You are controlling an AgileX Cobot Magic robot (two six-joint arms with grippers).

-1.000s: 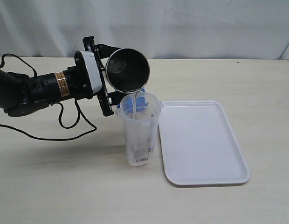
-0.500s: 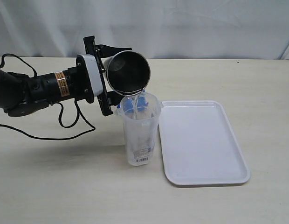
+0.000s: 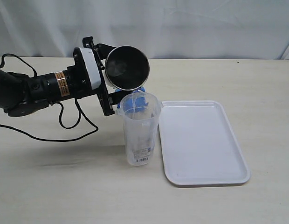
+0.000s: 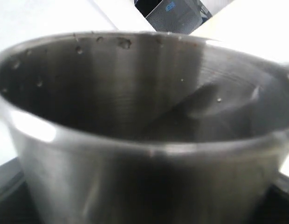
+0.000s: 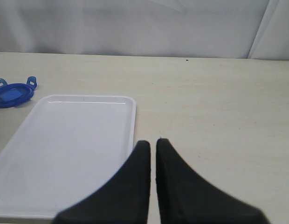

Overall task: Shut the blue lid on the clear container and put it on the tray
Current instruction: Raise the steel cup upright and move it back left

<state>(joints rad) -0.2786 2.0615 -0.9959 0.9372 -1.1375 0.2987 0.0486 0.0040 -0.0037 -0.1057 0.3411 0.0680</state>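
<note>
Left pincer point(image 3: 114, 77): spread wide round steel cup point(image 3: 127, 67), tipped slightly less than a second ago. The thin stream still falls into container point(image 3: 140, 135), upright on surface point(image 3: 65, 177), just left of tray point(image 3: 200, 144). Lid point(image 5: 11, 93): off, lying just beyond container. Right pincer point(image 5: 153, 154): shut, empty, near tray. Closing not yet begun.

steel cup point(image 3: 128, 67) in the left pincer point(image 3: 111, 72) blocks the clear container point(image 3: 140, 135) beneath; bare tray point(image 5: 65, 149) lies ahead of the right pincer point(image 5: 153, 143).
</note>
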